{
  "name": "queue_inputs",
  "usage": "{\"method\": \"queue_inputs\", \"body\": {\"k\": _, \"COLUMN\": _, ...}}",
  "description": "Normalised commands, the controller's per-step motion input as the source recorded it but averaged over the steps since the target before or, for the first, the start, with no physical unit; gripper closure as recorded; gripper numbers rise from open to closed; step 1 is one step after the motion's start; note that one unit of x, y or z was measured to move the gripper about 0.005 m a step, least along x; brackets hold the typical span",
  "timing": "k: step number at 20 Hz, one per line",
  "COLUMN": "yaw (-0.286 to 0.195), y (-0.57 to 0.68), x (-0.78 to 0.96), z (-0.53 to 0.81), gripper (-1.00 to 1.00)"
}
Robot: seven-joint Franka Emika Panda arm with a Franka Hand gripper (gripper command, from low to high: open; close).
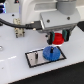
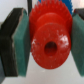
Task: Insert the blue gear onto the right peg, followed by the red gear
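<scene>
- Blue gear (image 1: 50, 53): flat toothed disc, lying on the grey plate at the exterior view's right end.
- Red gear (image 2: 47, 42): small, chunky, raised hub, hanging above the blue gear.
- Right peg: visible through the blue gear's centre.

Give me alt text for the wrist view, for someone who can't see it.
The red gear fills the view, clamped between the gripper's two dark teal pads. A sliver of the blue gear shows behind it.
</scene>
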Motion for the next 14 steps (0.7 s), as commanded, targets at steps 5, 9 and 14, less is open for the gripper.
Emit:
{"method": "queue_inputs", "body": {"k": 5, "yaw": 0.0, "y": -0.08, "x": 0.27, "z": -0.07, "gripper": 1.0}}
{"method": "queue_inputs", "body": {"k": 9, "yaw": 0.0, "y": -0.08, "x": 0.05, "z": -0.2, "gripper": 1.0}}
{"method": "queue_inputs", "body": {"k": 14, "yaw": 0.0, "y": -0.14, "x": 0.04, "z": -0.15, "gripper": 1.0}}
